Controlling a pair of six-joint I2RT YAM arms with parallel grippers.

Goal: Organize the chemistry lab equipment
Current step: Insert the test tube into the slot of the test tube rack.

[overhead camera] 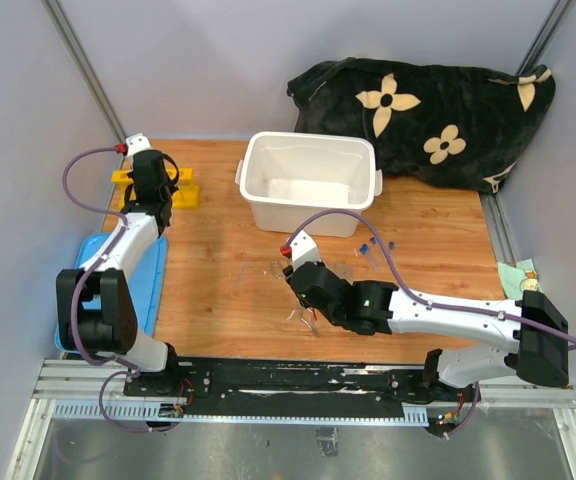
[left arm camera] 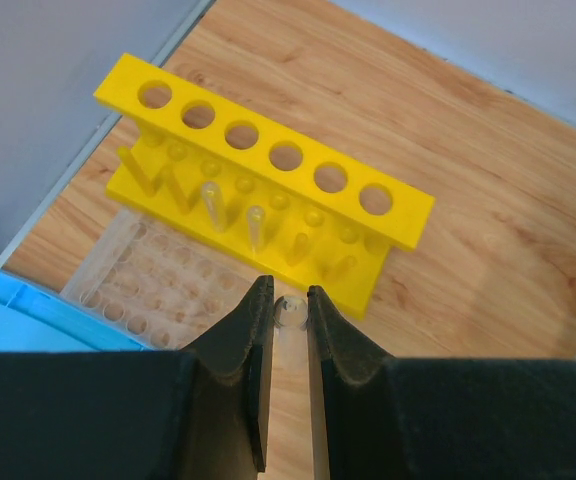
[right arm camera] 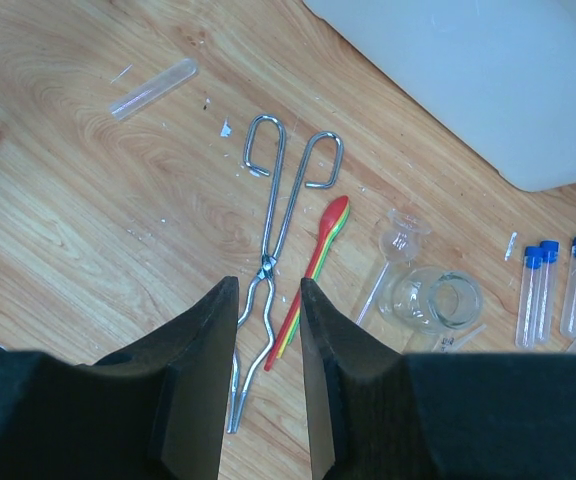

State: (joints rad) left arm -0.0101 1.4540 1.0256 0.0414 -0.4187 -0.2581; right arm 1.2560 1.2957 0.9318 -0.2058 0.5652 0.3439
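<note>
My left gripper (left arm camera: 289, 297) is shut on a clear glass tube (left arm camera: 291, 310) and holds it just in front of the yellow holed tube rack (left arm camera: 268, 150), which also shows in the top view (overhead camera: 183, 190). My right gripper (right arm camera: 268, 290) is open above the metal tweezers (right arm camera: 268, 240) and the thin red-orange tool (right arm camera: 313, 270) on the table. A clear beaker (right arm camera: 436, 300), a small glass funnel (right arm camera: 400, 240), three blue-capped tubes (right arm camera: 548, 285) and a loose clear tube (right arm camera: 153, 88) lie nearby.
A white plastic bin (overhead camera: 310, 180) stands at the back middle. A black flower-patterned blanket (overhead camera: 428, 115) lies at the back right. A blue lid (overhead camera: 118, 290) lies at the left edge, with a clear holed tray (left arm camera: 138, 275) beside the rack.
</note>
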